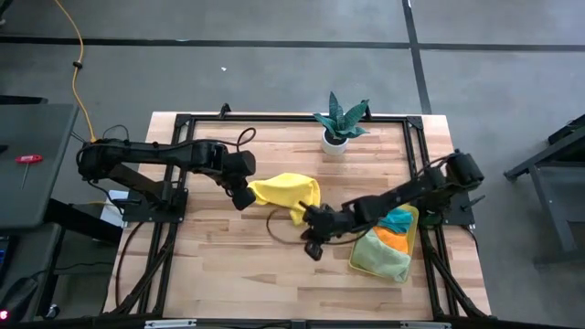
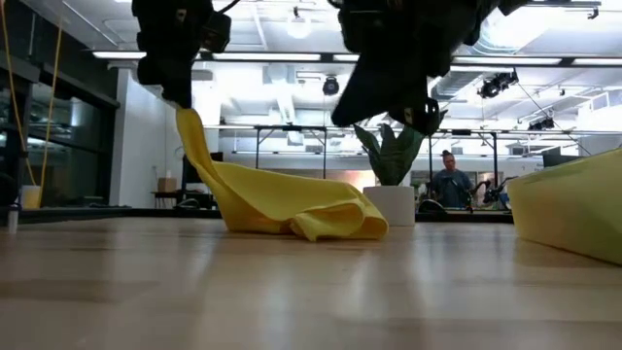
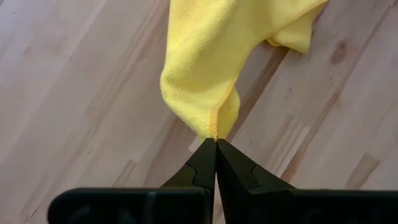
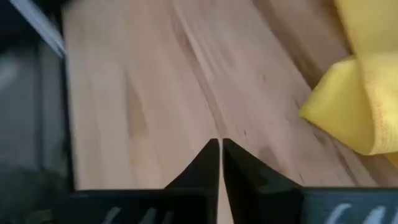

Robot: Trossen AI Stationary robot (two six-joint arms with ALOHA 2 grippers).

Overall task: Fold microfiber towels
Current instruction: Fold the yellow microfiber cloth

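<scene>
Right gripper (image 1: 312, 245): nearest of the two, low over bare worktop (image 1: 228, 265); jaws closed, nothing between them; just short of the near fold of the yellow towel (image 1: 288, 192), not touching it.
Yellow towel: mid-worktop, one corner lifted, the rest slumped in a loose heap on the wood.
Left gripper (image 3: 216, 142): jaws pinched tight on that raised corner, right at the stitched hem; cloth hanging and trailing away from the pinch.
Handling: soft, limp, light by the look; no stiffness, drapes and bunches wherever unsupported; napped weave, likely to drag on wood rather than slide.
Where to hold: at corners, on the hem; probably a second corner on the same edge for the empty jaws, so the sheet can be stretched flat.
Risk: thin pinch may slip if pulled hard.
Tray (image 1: 414, 224): right side, orange, teal and pale green towels piled inside.
Plant (image 1: 340, 119): far edge, well apart.
</scene>
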